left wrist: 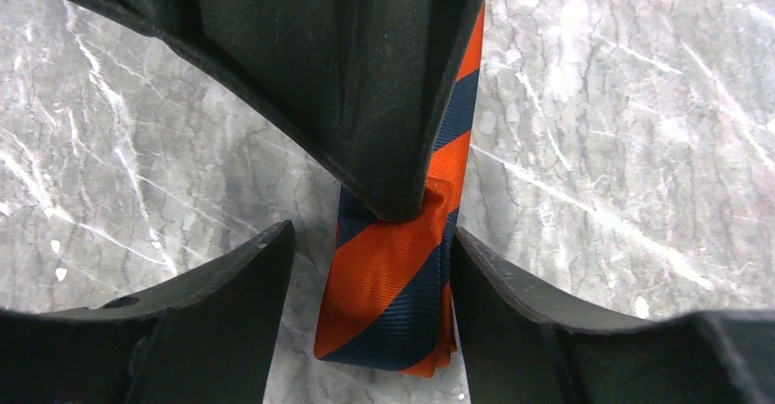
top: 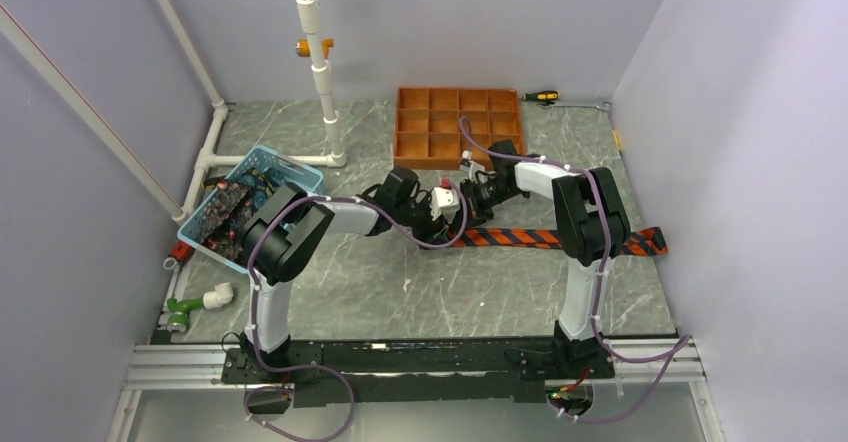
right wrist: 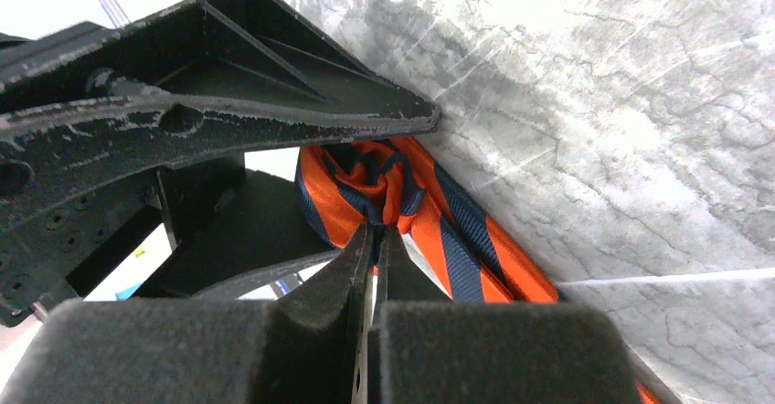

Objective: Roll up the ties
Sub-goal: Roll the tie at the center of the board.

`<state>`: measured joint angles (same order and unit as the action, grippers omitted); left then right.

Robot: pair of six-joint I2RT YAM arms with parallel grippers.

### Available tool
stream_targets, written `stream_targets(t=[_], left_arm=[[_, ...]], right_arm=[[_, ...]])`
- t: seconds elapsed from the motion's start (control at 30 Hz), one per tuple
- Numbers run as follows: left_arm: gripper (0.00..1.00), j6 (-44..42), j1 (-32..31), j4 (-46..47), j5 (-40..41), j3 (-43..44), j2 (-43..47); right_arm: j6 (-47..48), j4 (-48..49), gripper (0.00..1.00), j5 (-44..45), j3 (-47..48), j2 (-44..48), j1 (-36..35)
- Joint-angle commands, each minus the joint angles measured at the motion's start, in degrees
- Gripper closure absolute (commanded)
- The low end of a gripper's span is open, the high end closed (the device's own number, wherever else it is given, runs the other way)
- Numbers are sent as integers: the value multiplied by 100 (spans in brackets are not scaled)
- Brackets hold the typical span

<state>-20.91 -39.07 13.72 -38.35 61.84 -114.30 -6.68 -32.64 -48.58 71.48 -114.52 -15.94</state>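
At the far left of the top view, spare ties (top: 225,212) sit in a blue basket (top: 290,165). Mid-frame, the left hand (left wrist: 373,239) is released, straddling the striped tie (left wrist: 393,294) on the counter (left wrist: 621,102); the right hand (right wrist: 370,239) clenches its coiled end. A slipping pinch would likely let the loose coil spring open.

- A striped orange-and-black fabric necktie (top: 540,239) lies on the grey marbled table (top: 400,292), running from the centre to the right edge.
- The left gripper (left wrist: 370,239) straddles its folded left end; the right gripper (right wrist: 370,235) meets that end from behind.
- An orange-brown gridded plastic tray (top: 458,90) sits behind, at the far edge, with a yellow-handled screwdriver (top: 541,96) just to its right.
- A light-blue plastic basket (top: 285,159) at the left holds dark patterned ties (top: 222,212).
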Motion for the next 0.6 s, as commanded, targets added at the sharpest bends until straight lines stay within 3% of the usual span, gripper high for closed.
stream_targets(t=[0.0, 0.33, 0.4, 0.5, 0.57], left_arm=[[38, -285, -44, -178, 274, -144, -108], [66, -863, -52, -275, 300, -342, -58], [74, -883, -53, -345, 265, -330, -70], [77, -911, -50, -396, 200, -341, -53], [77, -915, -53, -465, 166, -311, -69]], right_arm=[[0, -14, 100, -132, -7, 309, -13], [159, -189, 100, -18, -109, 246, -6], [212, -206, 96, 79, -121, 147, -5], [280, -168, 91, 219, -164, 76, 5], [287, -64, 95, 286, -208, 14, 8]])
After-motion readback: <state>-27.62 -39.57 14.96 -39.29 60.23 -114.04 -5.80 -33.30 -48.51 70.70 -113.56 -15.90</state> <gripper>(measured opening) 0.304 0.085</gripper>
